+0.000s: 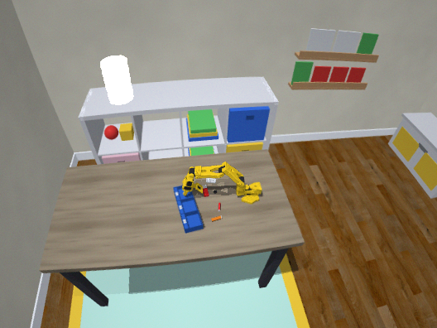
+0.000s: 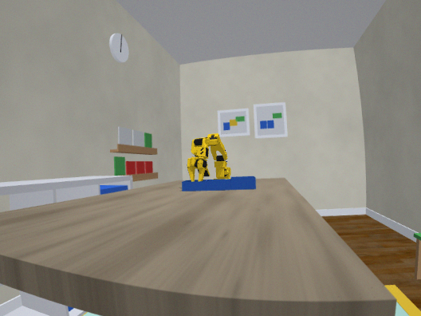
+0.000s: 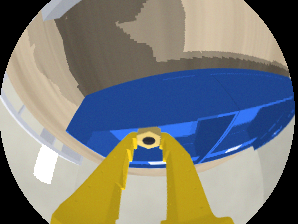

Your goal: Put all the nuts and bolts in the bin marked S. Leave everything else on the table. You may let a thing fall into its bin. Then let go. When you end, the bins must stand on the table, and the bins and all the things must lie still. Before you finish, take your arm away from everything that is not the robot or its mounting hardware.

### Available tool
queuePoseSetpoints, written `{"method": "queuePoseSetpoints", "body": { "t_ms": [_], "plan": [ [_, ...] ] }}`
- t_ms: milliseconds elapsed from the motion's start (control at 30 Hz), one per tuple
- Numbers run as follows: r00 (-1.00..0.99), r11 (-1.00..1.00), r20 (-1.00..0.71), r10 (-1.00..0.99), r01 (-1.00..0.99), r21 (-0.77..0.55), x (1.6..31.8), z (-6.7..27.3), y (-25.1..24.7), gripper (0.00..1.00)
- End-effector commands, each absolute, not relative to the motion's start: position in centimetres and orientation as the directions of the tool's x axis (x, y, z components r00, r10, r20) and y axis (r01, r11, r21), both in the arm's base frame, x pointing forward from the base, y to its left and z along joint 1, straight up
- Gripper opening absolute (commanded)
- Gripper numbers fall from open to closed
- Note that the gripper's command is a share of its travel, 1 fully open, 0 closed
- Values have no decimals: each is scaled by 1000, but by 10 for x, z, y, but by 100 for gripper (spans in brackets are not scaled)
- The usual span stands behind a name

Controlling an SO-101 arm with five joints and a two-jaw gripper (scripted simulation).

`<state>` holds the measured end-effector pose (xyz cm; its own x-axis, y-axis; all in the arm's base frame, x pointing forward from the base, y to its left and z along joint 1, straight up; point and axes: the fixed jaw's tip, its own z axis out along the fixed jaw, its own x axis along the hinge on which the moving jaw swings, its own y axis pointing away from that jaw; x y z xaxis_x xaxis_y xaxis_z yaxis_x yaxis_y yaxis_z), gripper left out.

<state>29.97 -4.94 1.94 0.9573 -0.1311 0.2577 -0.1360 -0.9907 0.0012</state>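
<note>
A brass-coloured hex nut (image 3: 149, 133) is held between the two fingertips in the wrist view. My gripper (image 1: 186, 193) (image 2: 195, 180) (image 3: 149, 142) is shut on it, low over the far end compartment of the blue bins (image 1: 194, 223) (image 2: 239, 183) (image 3: 165, 97). The bins stand in a row of three on the table. The white labels on their edge are too small to read, so I cannot tell which is marked S. What lies inside the far bin is hidden by the gripper and the bin wall.
Right of the bins on the table (image 1: 112, 207) lie a red piece (image 1: 205, 191), a small black piece (image 1: 214, 191), a red stick-like piece (image 1: 219, 206) and an orange one (image 1: 216, 219). A white piece (image 1: 210, 180) shows beneath the arm.
</note>
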Motion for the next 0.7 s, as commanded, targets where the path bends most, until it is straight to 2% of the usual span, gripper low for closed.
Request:
{"method": "queuePoseSetpoints", "body": {
  "t_ms": [0, 267, 667],
  "plan": [
    [936, -991, 330, -124, -132, 4, 307, 37, -52, 11],
    [936, -991, 330, -124, -132, 4, 307, 37, -52, 17],
    [936, -991, 330, -124, -132, 4, 307, 39, -52, 17]
  ]
}}
